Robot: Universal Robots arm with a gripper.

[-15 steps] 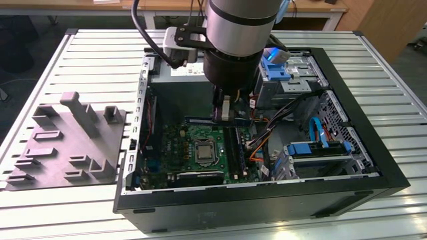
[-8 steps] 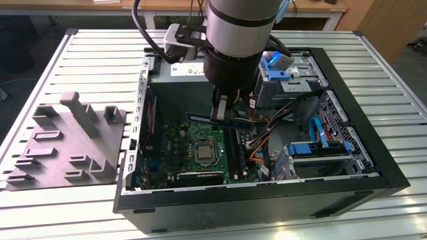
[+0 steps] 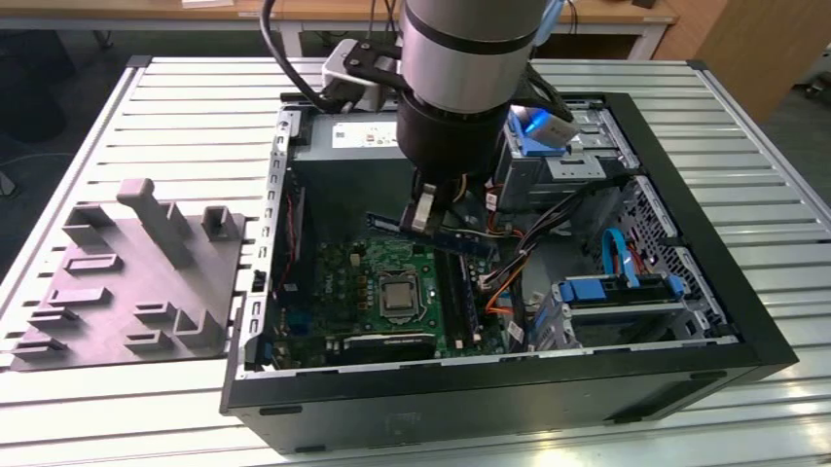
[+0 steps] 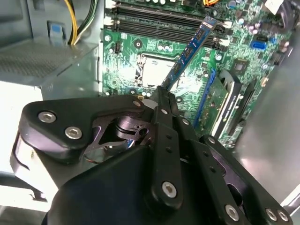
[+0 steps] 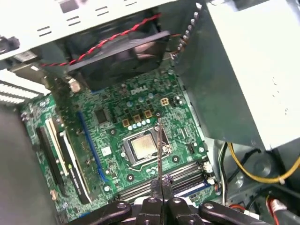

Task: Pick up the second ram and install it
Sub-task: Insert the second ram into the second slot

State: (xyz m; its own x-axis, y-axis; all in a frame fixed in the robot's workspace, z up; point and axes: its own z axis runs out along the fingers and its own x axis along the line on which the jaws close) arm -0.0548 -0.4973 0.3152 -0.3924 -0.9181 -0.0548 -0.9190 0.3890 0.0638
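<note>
Gripper (image 3: 423,222) fingers are closed narrowly on the second ram (image 3: 468,241), pinching the stick near its middle inside the open computer case (image 3: 520,394). In the second wrist view the ram (image 4: 190,47) hangs slanted above the green motherboard (image 4: 154,51), its far end over the black memory slots (image 4: 159,23), not seated. The processor socket (image 5: 143,147) lies just beside the slots.
</note>
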